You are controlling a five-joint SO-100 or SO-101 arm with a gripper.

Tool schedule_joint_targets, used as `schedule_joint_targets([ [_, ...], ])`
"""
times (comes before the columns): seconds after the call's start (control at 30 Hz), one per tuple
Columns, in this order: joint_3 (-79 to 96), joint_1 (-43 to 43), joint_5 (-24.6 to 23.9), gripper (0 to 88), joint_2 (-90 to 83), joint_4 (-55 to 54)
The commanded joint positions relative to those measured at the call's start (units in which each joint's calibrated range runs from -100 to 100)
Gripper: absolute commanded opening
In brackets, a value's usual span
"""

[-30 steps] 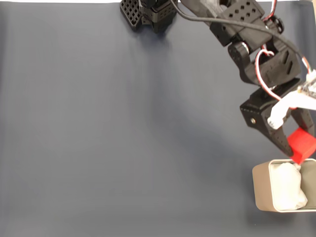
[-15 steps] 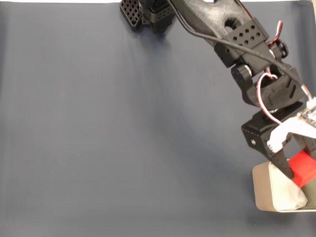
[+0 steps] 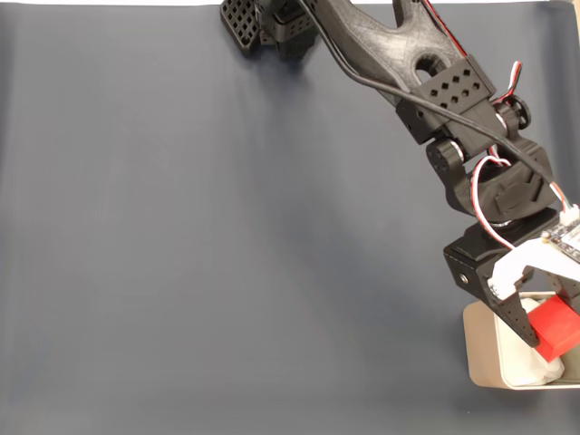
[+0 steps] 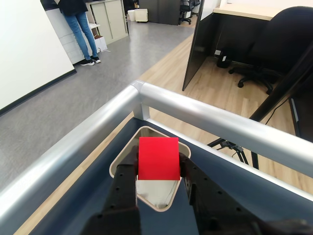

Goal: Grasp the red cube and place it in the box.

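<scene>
In the fixed view my gripper [image 3: 549,339] is shut on the red cube [image 3: 555,327] at the lower right, right above the beige box [image 3: 480,349], whose white soft filling shows under the cube. The wrist view shows the red cube [image 4: 158,157] clamped between my two black fingers [image 4: 126,177], hanging over the open box [image 4: 120,165] near the table's corner. The cube hides part of the box's inside.
The dark blue-grey table mat [image 3: 227,236] stretches wide to the left of the arm. The arm's base [image 3: 272,25] stands at the top edge. A silver metal rail [image 4: 205,117] frames the table corner just beyond the box. A person [image 4: 80,24] stands far off on the office floor.
My gripper has carried the red cube downward in the fixed view, from just above the box's top rim to over the box's inside. The box has not moved.
</scene>
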Motion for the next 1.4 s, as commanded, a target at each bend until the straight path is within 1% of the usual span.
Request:
schedule_joint_targets([
  [0.0,-4.5,0.2,-0.9,2.0,-0.1,0.2],
  [0.43,-6.2,-0.2,-1.3,2.0,2.3,0.3],
  [0.77,-8.5,-0.1,-0.7,2.0,4.6,0.2],
  [1.37,-8.0,-0.3,-0.3,2.1,4.3,0.3],
])
